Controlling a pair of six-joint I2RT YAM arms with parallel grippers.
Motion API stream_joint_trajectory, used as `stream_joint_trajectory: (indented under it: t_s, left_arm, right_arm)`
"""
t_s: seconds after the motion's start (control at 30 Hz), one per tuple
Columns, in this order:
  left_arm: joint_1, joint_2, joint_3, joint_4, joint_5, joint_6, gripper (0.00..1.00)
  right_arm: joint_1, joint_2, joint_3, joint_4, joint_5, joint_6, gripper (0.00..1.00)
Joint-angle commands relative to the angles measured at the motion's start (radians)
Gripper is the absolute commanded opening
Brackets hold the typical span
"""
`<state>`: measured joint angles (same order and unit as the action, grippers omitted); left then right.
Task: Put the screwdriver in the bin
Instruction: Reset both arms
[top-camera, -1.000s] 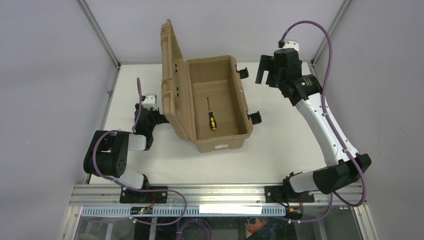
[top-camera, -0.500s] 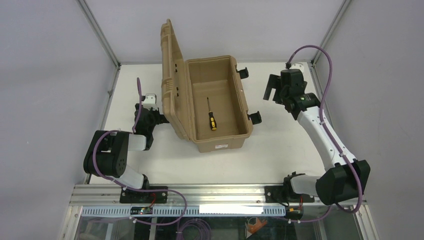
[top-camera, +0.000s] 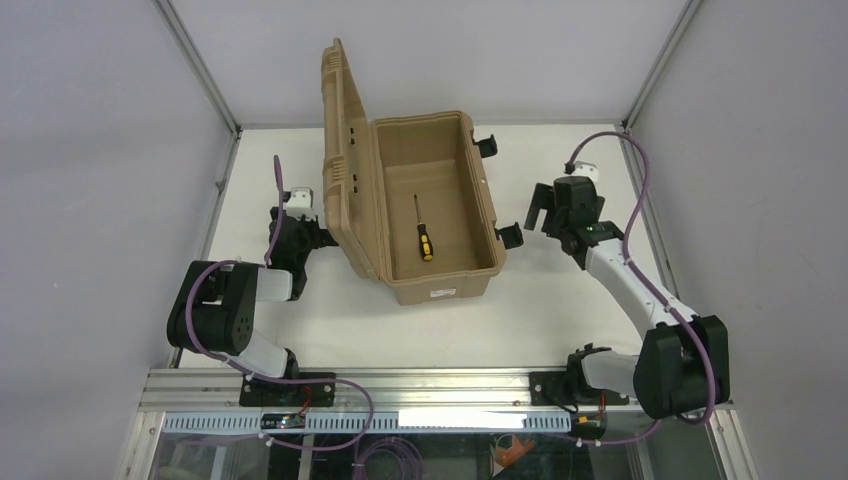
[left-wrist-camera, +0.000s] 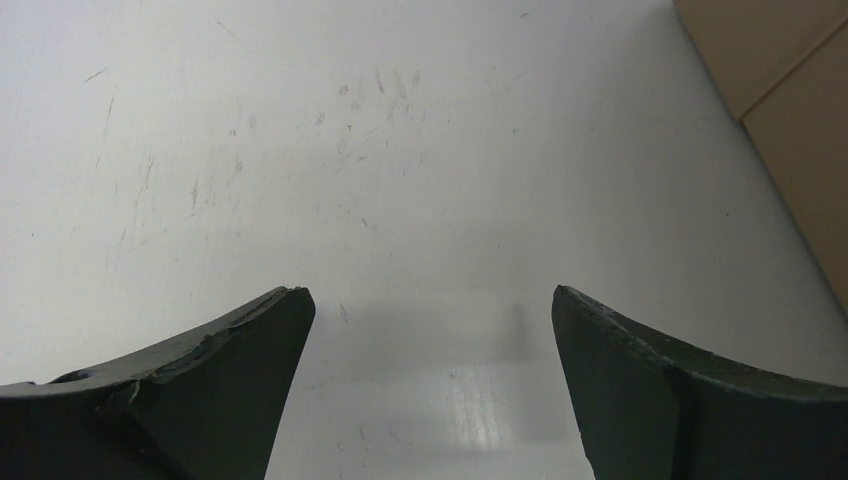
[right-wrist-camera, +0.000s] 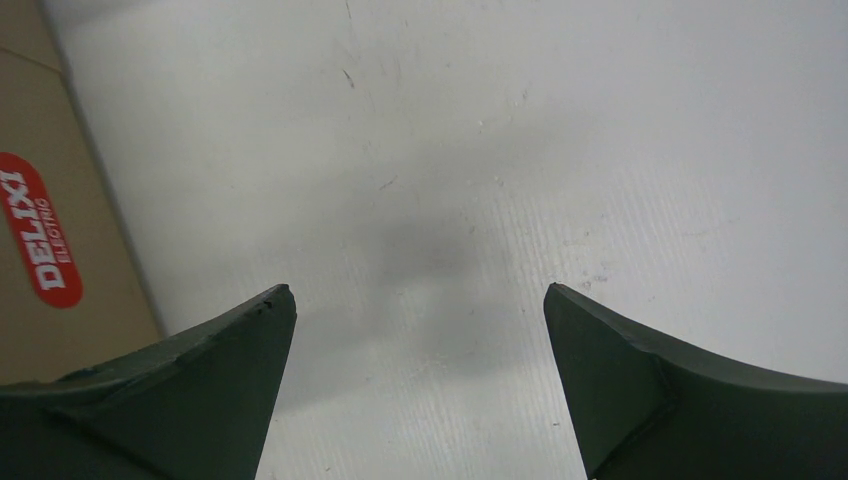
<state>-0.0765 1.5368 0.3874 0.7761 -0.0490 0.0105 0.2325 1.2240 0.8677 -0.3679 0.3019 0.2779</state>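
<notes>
One screwdriver (top-camera: 424, 232) lying on bin (top-camera: 410, 290) floor, lid (top-camera: 345, 170) open, seemingly near upright

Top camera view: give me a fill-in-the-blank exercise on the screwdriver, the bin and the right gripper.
1. The screwdriver lies ____ the bin.
2. The bin's lid is ____, not shut.
3. The right gripper, beside the bin, holds ____.
4. The red sticker in the right wrist view reads ____.
Missing words: inside; open; nothing; DELIXI.
</notes>
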Motion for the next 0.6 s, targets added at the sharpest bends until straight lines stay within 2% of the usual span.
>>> stream_joint_trajectory:
  t_s: [0.0,0.57]
  left_arm:
    - [0.011,-0.031,-0.004,0.028,0.016,-0.008,0.99]
    - [0.011,-0.032,-0.004,0.028,0.016,-0.008,0.99]
  right_arm:
    - [-0.009,-0.021,-0.079,0.172,0.018,0.025,0.99]
    - [-0.011,-0.027,-0.113,0.216,-0.005,0.011,0.99]
